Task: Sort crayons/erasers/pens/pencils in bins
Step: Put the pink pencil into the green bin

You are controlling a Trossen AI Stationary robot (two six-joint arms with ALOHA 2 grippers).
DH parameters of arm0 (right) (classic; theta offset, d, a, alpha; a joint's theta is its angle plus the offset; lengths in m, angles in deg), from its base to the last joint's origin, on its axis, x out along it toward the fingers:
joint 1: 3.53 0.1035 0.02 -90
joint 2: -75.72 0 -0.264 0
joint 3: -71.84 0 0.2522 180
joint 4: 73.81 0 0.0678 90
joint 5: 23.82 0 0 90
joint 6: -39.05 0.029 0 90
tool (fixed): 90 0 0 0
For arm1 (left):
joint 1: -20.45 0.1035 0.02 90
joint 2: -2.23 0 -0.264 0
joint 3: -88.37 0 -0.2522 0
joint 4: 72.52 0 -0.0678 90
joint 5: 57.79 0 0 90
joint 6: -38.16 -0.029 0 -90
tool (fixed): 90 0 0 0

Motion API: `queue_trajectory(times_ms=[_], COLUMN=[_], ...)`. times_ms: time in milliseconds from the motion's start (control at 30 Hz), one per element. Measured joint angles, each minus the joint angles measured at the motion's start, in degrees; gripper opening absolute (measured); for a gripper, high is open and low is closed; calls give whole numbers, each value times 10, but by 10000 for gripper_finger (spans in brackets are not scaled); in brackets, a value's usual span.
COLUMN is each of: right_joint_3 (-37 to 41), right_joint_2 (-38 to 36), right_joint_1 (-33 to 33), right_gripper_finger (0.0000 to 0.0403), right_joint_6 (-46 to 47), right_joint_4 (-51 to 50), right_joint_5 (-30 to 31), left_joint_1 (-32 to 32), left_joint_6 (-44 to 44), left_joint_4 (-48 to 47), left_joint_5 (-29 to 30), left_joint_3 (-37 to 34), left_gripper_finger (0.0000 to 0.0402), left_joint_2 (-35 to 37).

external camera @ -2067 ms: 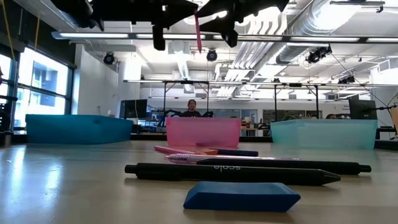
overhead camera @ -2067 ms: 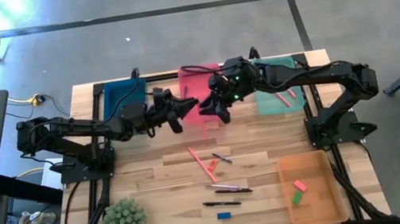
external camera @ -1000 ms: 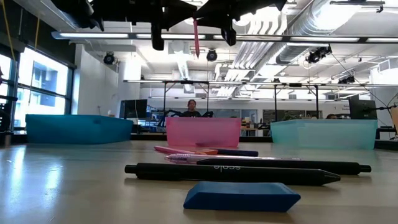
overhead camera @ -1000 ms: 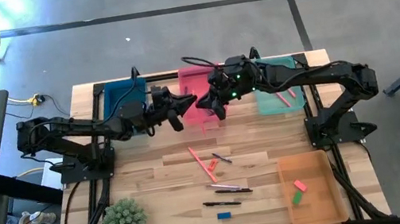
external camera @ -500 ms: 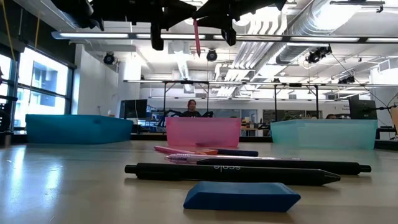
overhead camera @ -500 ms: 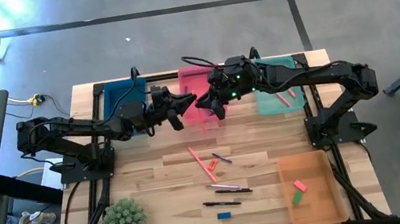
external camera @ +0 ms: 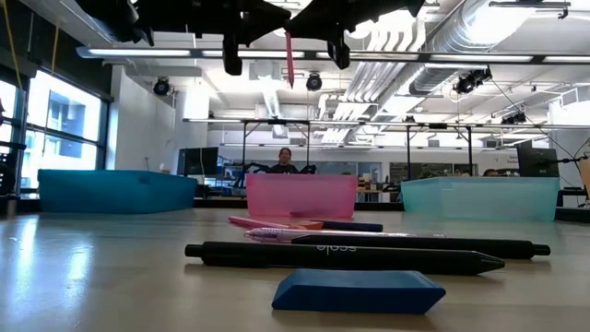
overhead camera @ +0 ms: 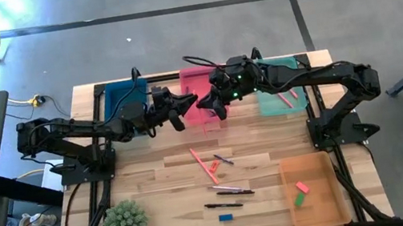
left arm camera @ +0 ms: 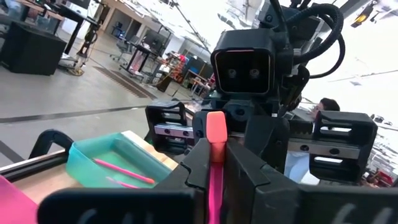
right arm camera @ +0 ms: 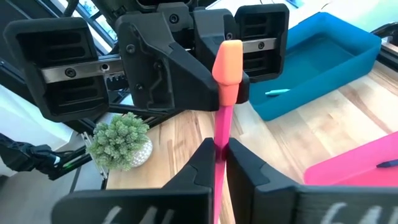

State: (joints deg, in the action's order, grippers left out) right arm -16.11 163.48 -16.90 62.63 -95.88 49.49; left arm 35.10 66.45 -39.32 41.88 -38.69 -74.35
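High view: the left tool (overhead camera: 184,106) and right tool (overhead camera: 208,105) are meeting nose to nose above the pink bin (overhead camera: 201,80), both clamping one salmon-pink pencil (external camera: 289,57) in mid-air (apparently a hand-over). Next, I judge, one tool needs releasing so the other carries it binward. Pens (overhead camera: 229,193) and a blue eraser (external camera: 359,290) are lying on the wooden table (overhead camera: 155,177), an open workshop behind.

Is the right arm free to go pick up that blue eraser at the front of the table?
Probably not yet. The right gripper is shut on a pink pencil, shared with the left gripper, above the pink bin. The blue eraser lies in the open on the table; nothing blocks it.
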Motion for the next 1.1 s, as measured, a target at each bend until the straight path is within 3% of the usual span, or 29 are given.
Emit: queue_trajectory(times_ms=[200, 600, 867, 1100], right_joint_3=[0, 0, 0, 0], right_joint_2=[0, -1, -44, -96], right_joint_1=[0, -23, -60, -106], right_gripper_finger=[4, 2, 1, 1], right_joint_6=[-4, -16, -62, -109], right_joint_4=[-3, -60, -168, -279], right_joint_5=[0, 10, 80, 189], left_joint_1=[0, 5, 7, 7], left_joint_6=[-1, -35, -57, -64], left_joint_4=[-4, -72, -83, -128], left_joint_5=[-6, -17, -17, -17], left_joint_3=[0, 0, 0, 0], left_gripper_finger=[41, 139, 156, 156], left_joint_2=[0, 0, 0, 0])
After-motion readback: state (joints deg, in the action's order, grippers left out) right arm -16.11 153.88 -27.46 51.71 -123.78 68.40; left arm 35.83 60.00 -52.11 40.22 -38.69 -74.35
